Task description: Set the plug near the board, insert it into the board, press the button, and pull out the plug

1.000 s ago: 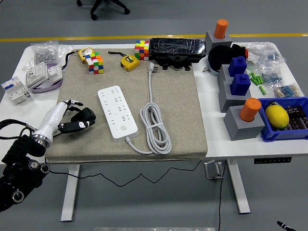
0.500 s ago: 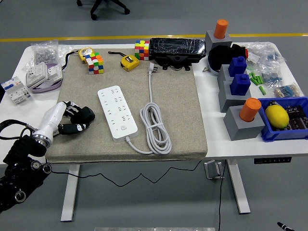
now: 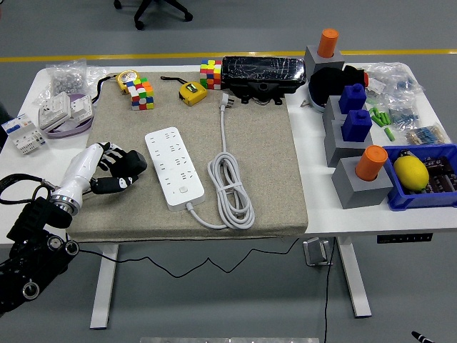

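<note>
Evidently the plug (image 3: 224,101) has been picked up: it is held in the left hand, still apart from the sockets of the white power board (image 3: 173,167). From the board's own plug, at the far edge of the grey mat, the white cord (image 3: 230,187) runs toward the near edge, is coiled in loops just right of the board, and joins the board at its near end. The board's button (image 3: 184,190) is seen near that end.

The left hand (image 3: 120,170) is held low over the mat just left of the board, its black fingers closed around the black plug. The right hand is not seen.

Several risks can be judged from this layout. The plug is in the hand just left of the board, so a reach could be carried over the board, which might be knocked or pushed askew. If the hand reaches too far, the coiled cord may be dragged, and the light board could be pulled along with it, so that the sockets would no longer be where they were aimed for. The prongs might be presented at a wrong angle, and the board could then slide rather than accept them. Nearby, the yellow tape measure (image 3: 190,92) and the colour cube (image 3: 209,73) could be brushed if the hand strays too far forward.
</note>
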Motion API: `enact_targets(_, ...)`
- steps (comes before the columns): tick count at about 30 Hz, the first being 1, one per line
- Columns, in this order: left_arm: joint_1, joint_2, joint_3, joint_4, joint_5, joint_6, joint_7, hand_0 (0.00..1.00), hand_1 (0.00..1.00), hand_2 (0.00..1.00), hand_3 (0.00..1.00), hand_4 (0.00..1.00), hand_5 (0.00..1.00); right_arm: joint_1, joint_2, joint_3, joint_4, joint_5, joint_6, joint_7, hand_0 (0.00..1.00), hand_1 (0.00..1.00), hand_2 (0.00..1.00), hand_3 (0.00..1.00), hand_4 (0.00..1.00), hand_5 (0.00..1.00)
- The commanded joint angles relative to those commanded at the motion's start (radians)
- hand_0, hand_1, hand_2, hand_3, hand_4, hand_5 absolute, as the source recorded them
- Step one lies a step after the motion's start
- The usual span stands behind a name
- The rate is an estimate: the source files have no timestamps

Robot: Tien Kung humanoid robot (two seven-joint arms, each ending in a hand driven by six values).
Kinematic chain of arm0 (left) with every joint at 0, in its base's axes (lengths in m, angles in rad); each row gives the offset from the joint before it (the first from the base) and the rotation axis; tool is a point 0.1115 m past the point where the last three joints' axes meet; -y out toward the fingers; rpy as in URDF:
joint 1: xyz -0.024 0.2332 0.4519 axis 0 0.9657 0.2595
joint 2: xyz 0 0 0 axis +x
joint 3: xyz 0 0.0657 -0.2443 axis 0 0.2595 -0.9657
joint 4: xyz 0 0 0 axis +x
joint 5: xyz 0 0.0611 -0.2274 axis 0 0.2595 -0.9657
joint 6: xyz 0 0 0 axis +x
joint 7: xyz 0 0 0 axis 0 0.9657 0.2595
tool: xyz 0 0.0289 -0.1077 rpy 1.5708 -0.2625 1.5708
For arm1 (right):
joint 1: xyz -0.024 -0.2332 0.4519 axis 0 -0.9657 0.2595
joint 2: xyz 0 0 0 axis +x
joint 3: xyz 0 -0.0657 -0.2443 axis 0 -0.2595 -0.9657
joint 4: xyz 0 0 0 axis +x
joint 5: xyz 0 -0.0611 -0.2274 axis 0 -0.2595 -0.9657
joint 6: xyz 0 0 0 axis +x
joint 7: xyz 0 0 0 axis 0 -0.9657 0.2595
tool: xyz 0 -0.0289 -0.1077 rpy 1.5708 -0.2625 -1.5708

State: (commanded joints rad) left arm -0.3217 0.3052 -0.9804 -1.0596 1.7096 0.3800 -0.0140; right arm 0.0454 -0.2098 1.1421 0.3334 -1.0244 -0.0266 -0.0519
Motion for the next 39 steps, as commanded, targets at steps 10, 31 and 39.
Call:
enact_targets(10,-0.054,0.003,0.055,0.001,-0.016,-0.016,-0.009,0.43,0.44,0.473,0.541,0.715,0.002,0.003,-0.001,0.0,0.0,0.002,0.0,0.0,0.65,0.647,0.647,0.569,0.991,0.561)
enact_targets(31,-0.085,-0.002,0.111,0.039,-0.021,-0.037,-0.004,0.435,0.44,0.473,0.541,0.713,0.002,0.004,-0.002,0.0,0.001,0.002,0.001,-0.001,0.65,0.647,0.647,0.568,0.991,0.56)
enact_targets(39,-0.089,-0.004,0.115,0.05,-0.018,-0.035,-0.001,0.433,0.442,0.475,0.542,0.716,0.002,0.003,-0.002,-0.001,0.001,0.003,0.001,-0.001,0.65,0.647,0.646,0.568,0.99,0.56)
